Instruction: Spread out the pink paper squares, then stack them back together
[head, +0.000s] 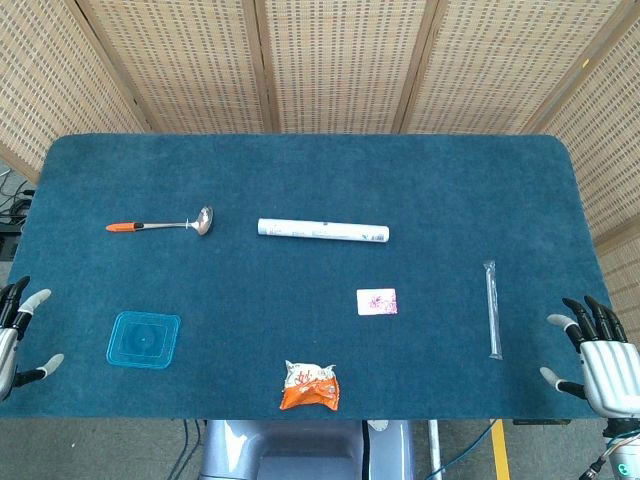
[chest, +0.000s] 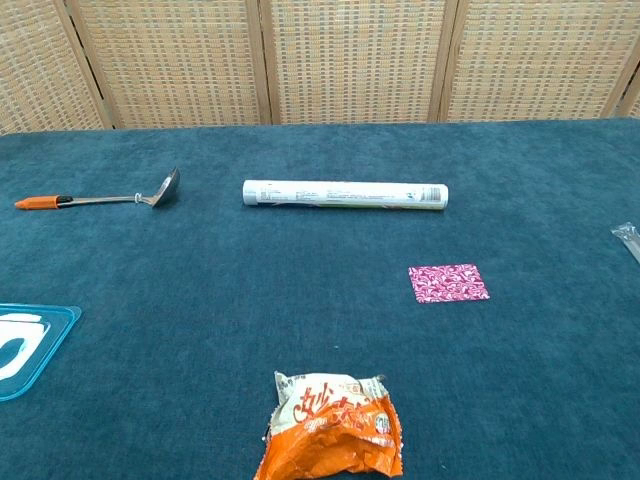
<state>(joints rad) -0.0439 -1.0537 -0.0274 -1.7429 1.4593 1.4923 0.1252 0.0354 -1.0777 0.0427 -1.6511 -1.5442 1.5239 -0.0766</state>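
Head and chest views of the table at the outset of the task. The pink paper squares lie as one neat stack on the blue cloth-covered table, right of centre and about midway from front to back, with no hand touching them; neither spreading nor restacking appears to have begun. The left hand hovers at the table's left edge and the right hand at its right front corner, both with fingers spread and holding nothing, well apart from the stack, a placement that reads as a waiting pose. The right hand is the nearer of the two and probably the one to reach first.

Other objects lie scattered, apart from the squares: a ladle with an orange handle at rear left, a white printed tube lying flat behind the stack, a clear wrapped straw to its right, a blue square lid at front left, and a crumpled orange snack packet at front centre. The packet bears red characters and the tube small print, both too blurred to read. The squares carry a fine pink-and-white pattern.
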